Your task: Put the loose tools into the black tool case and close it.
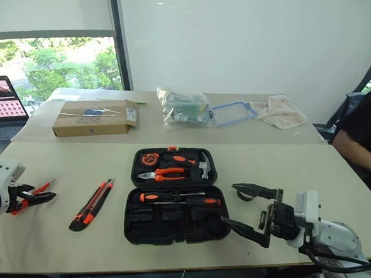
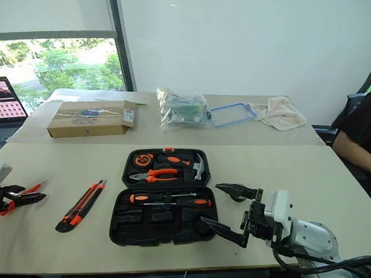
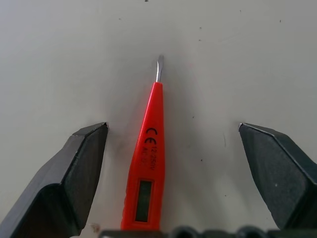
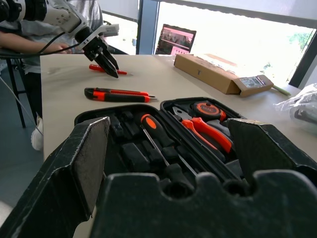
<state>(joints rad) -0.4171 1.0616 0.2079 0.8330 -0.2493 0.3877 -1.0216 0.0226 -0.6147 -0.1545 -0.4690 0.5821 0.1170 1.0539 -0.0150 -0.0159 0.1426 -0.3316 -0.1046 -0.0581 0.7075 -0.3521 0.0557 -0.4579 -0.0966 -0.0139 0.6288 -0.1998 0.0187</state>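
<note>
The black tool case [image 1: 143, 228] lies open mid-table; two black-and-orange screwdrivers [image 1: 180, 199] rest in its near half. Pliers, a hammer and a tape measure sit in its lid. An orange-black utility knife [image 1: 92, 204] lies on the table left of the case. Further left, the slim orange screwdriver [image 3: 148, 144] lies flat between the fingers of my open left gripper [image 3: 171, 126], touching neither finger. My right gripper [image 1: 249, 212] hovers open at the case's right edge, pointing towards it. A small black tape roll [image 1: 244, 195] lies there, partly hidden by one finger.
On the far table stand a brown cardboard box [image 1: 95, 118], a clear plastic bag [image 1: 184, 107], a blue frame [image 1: 234, 112] and a beige cloth [image 1: 278, 111]. A laptop [image 1: 4, 103] is at the far left. A person [image 1: 365, 131] sits at the right edge.
</note>
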